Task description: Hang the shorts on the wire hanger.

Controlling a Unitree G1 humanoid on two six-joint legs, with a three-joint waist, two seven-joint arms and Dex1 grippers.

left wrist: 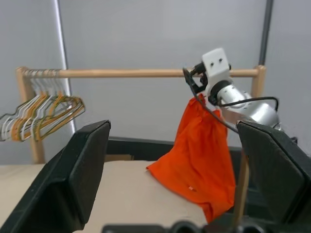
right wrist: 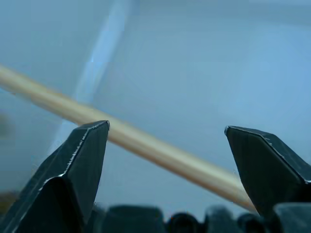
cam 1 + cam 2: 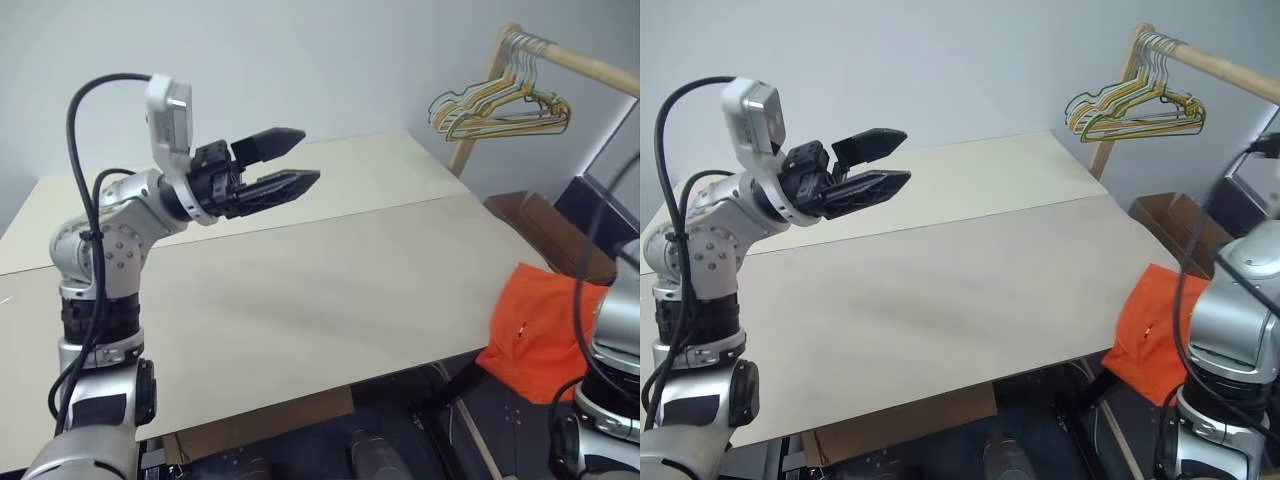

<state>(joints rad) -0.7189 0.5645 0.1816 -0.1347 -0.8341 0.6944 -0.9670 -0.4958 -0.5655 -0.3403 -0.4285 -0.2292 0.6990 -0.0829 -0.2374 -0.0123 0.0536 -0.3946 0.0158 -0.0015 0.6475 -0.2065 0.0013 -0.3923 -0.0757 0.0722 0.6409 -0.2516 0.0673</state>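
The bright orange fabric shorts (image 1: 198,158) are hanging limp at the right end of the table, just under the right arm's wrist in the left wrist view. The right gripper (image 2: 165,145) is standing spread wide with nothing between its black fingers, aimed up at the wooden rail (image 2: 146,145); whether the cloth is touching that arm cannot be told. The left gripper (image 3: 290,165) is holding well apart from the shorts, raised over the pale beige tabletop (image 3: 330,290), jaws parted and empty.

The shorts are looking crumpled, folds running downward, with a tiny white mark near the lower hem.

A bunch of yellowish and gold wire hangers (image 3: 500,108) is hanging on the wooden rail behind the table's far right corner. A brown cardboard box (image 3: 1175,225) is sitting below it.
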